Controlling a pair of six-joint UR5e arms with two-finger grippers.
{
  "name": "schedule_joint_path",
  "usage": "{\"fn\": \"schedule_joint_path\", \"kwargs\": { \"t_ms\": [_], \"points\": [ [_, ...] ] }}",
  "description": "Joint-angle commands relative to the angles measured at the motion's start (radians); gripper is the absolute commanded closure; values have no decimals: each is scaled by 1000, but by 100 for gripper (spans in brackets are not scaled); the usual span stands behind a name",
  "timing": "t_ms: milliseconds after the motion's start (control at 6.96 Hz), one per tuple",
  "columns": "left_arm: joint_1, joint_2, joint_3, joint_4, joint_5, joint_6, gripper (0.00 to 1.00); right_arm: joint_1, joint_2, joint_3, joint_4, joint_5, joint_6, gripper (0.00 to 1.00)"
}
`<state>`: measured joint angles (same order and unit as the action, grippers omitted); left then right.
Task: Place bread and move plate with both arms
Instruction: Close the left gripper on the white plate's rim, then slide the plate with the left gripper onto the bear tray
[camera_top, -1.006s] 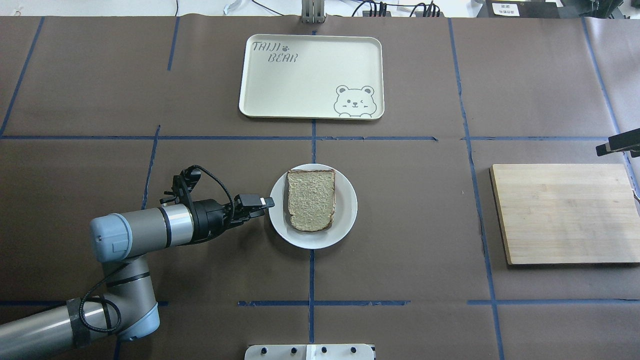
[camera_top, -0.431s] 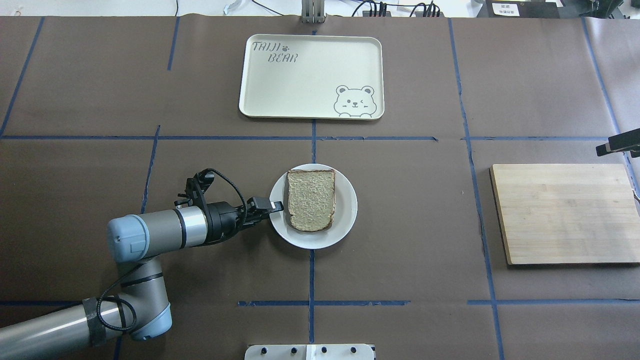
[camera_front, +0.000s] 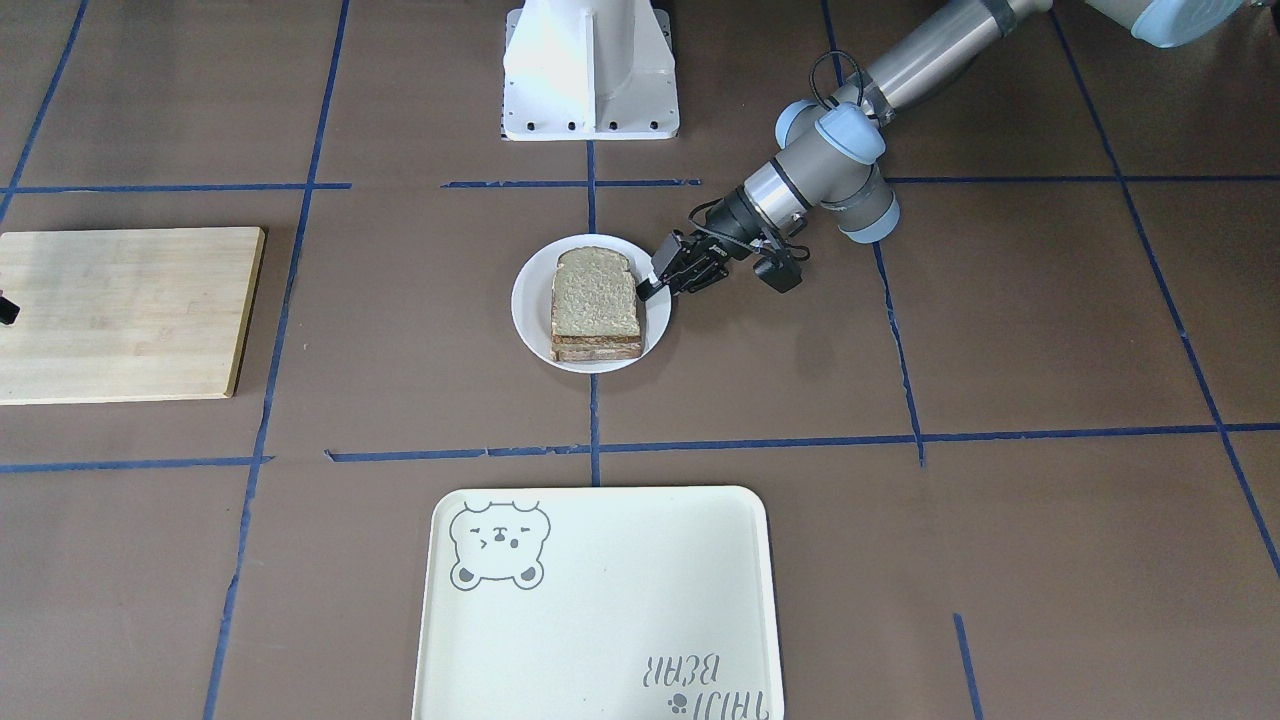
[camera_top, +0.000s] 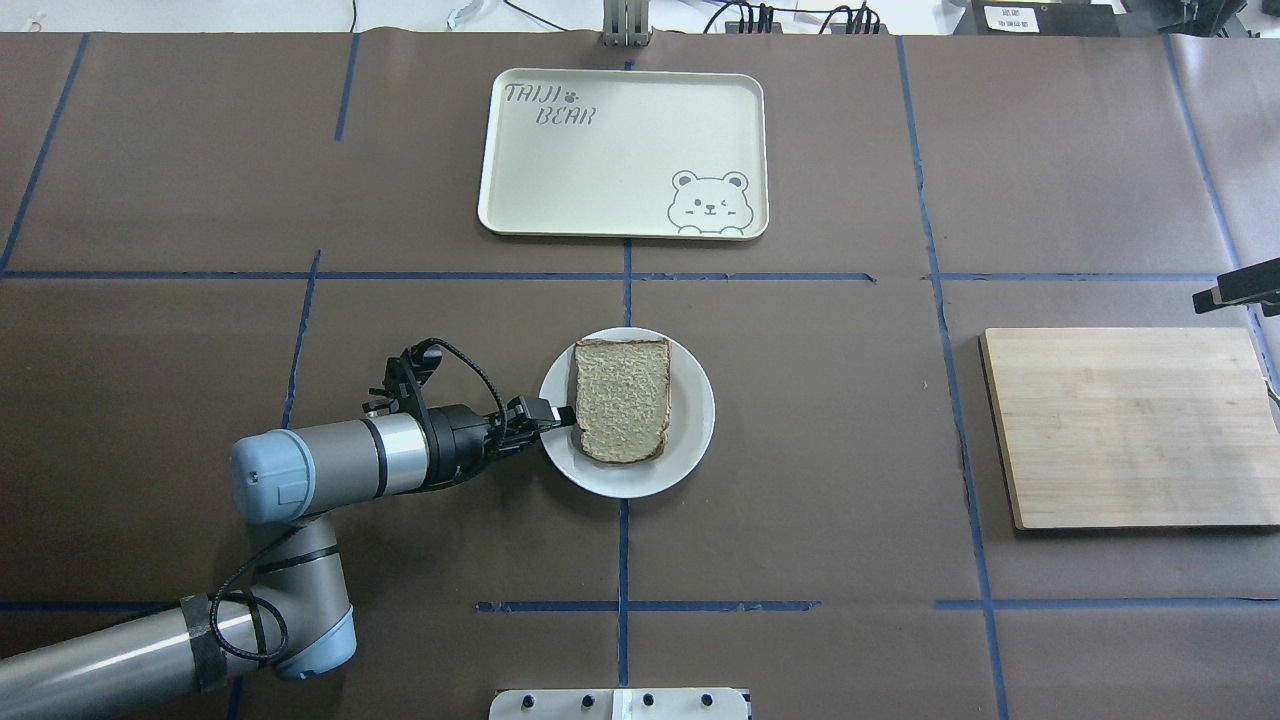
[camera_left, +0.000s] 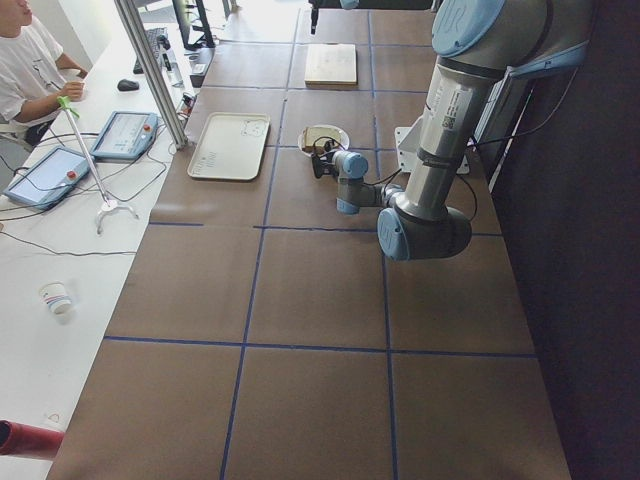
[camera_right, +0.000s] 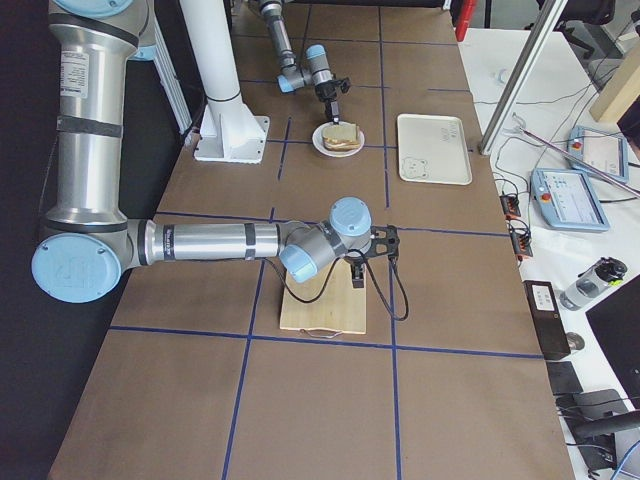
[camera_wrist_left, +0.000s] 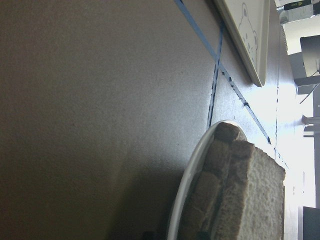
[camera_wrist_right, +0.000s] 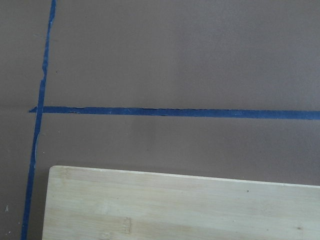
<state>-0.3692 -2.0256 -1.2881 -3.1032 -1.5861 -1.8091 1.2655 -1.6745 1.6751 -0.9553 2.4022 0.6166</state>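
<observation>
The bread (camera_top: 620, 400) lies on the small white plate (camera_top: 690, 440) at the table's middle, on top of at least one more slice, as the front view shows (camera_front: 595, 295). My left gripper (camera_top: 553, 414) is at the plate's left rim, partly open and closing, with one finger over the rim and close to the bread's crust. It also shows in the front view (camera_front: 655, 283). The left wrist view shows the plate's rim (camera_wrist_left: 192, 175) and the stacked bread (camera_wrist_left: 240, 195) very near. My right gripper (camera_right: 357, 272) hovers over the wooden board's far edge; it is wide open.
A cream tray with a bear drawing (camera_top: 620, 150) lies beyond the plate. A wooden cutting board (camera_top: 1130, 425) lies at the right, also in the right wrist view (camera_wrist_right: 175, 205). The white base block (camera_front: 590, 70) stands at the robot's side. Blue tape lines cross the brown table.
My left gripper has moved right, from beside the plate to over its left rim. The bread, the plate and the right arm have not moved.
</observation>
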Motion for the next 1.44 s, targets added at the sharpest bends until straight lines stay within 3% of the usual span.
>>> {"fn": "schedule_joint_path", "kwargs": {
  "t_ms": [0, 144, 431, 862, 1006, 1294],
  "points": [
    [1, -4, 0, -3, 0, -1, 86, 2, -1, 3, 0, 0, 0, 0],
    [1, -2, -2, -20, 0, -1, 94, 2, -1, 5, 1, 0, 0, 0],
    [-2, -16, -20, -23, 26, -6, 100, 6, -2, 8, 1, 0, 0, 0],
    [-109, -48, -30, -34, 69, -15, 100, 14, -11, 12, 1, 0, 0, 0],
    [-144, -73, -2, -14, 72, -18, 100, 14, -17, 12, 3, -2, 0, 0],
    [-232, -227, 199, 43, 71, -153, 100, 17, -22, 15, 4, -2, 0, 0]
  ]
}}
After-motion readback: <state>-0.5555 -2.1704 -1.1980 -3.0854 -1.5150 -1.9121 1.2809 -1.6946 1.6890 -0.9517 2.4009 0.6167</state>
